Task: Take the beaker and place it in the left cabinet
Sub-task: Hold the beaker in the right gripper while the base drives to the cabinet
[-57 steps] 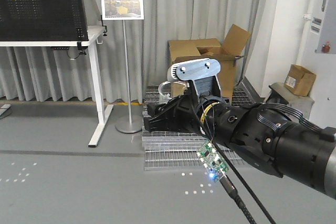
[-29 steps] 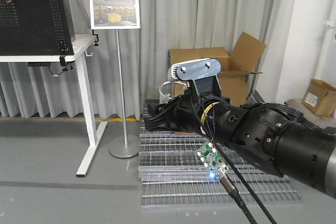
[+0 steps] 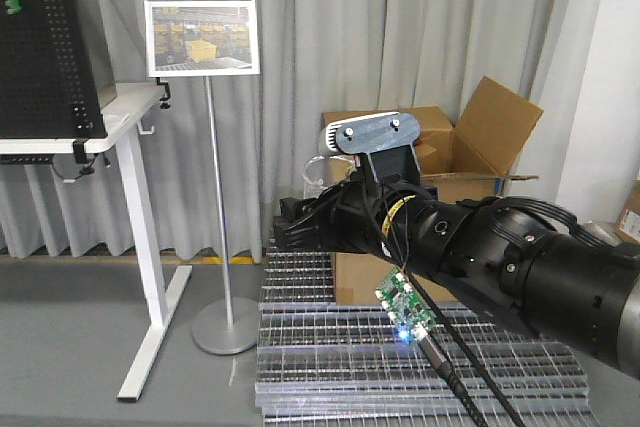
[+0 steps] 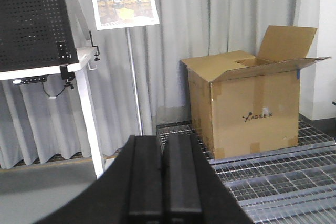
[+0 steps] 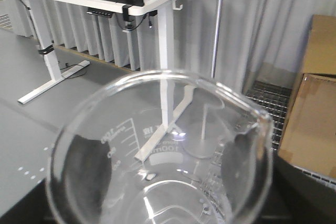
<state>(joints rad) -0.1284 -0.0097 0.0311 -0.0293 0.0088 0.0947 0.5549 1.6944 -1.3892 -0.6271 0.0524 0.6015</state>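
Observation:
The beaker (image 5: 157, 145) is a clear glass cylinder with a rolled rim and printed graduation marks. It fills the right wrist view, seen from above its mouth. My right gripper (image 5: 160, 182) is shut on it, and its dark fingers (image 5: 86, 182) show through the glass on both sides. In the front view the right gripper (image 3: 298, 215) points left at mid-height, with the beaker's rim (image 3: 313, 169) just above it. My left gripper (image 4: 163, 148) is shut with nothing between its fingers. The left cabinet is out of view.
An open cardboard box (image 4: 247, 103) stands on metal floor grating (image 3: 400, 347) ahead. A sign on a thin pole (image 3: 212, 197) and a white desk with a black pegboard (image 3: 60, 137) stand to the left. Grey curtains (image 3: 400, 27) hang behind.
The background has slid left and come closer: the desk and sign moved toward the left edge, while the box and grating grew larger. The right arm keeps its pose with the beaker.

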